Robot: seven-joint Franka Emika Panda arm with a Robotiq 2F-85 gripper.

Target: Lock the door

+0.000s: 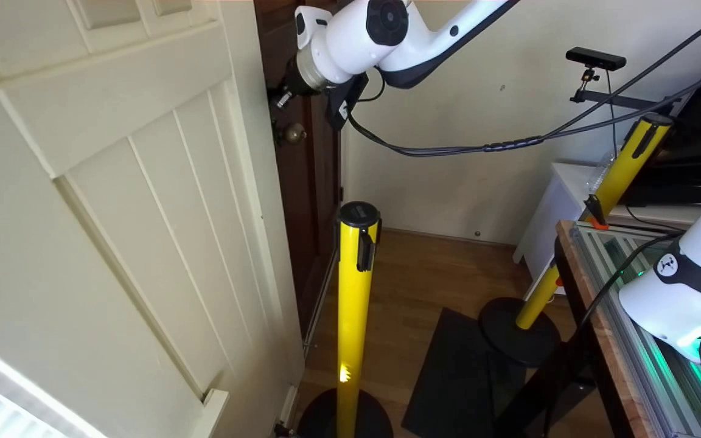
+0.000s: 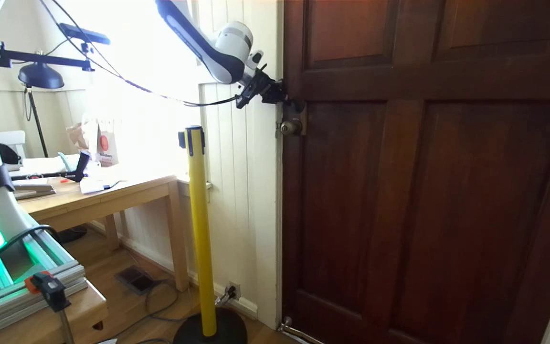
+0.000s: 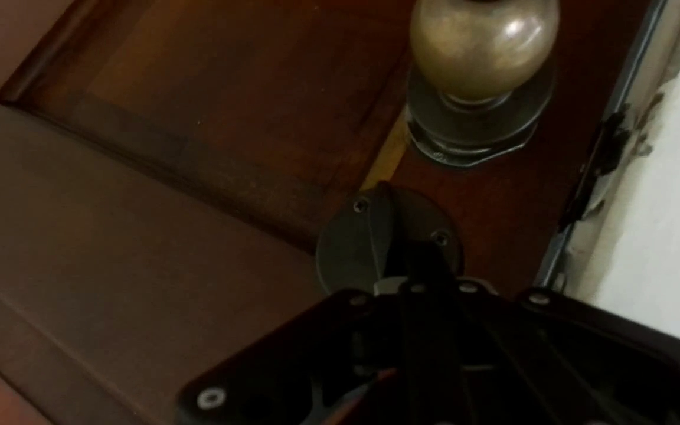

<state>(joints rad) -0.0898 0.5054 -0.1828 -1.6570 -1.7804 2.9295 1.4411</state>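
Observation:
The dark brown door (image 1: 292, 194) appears closed in both exterior views, and its panels also fill much of the wrist view (image 3: 139, 236). A round brass knob (image 3: 484, 47) shows at the top of the wrist view and in both exterior views (image 1: 294, 133) (image 2: 291, 126). Beside it is a round lock plate (image 3: 346, 248) with a narrow thumb turn (image 3: 379, 227). My gripper (image 3: 425, 260) has its dark fingers close together, with no gap visible. They overlap the lock plate, just right of the thumb turn. Contact is unclear, and the fingertips are partly hidden in shadow.
A yellow post (image 1: 355, 292) stands before the door, and also shows in an exterior view (image 2: 202, 229). Another yellow post (image 1: 627, 158) leans near the robot's table. The door frame (image 3: 659, 195) runs beside the lock. Cables (image 1: 442, 149) hang from my arm.

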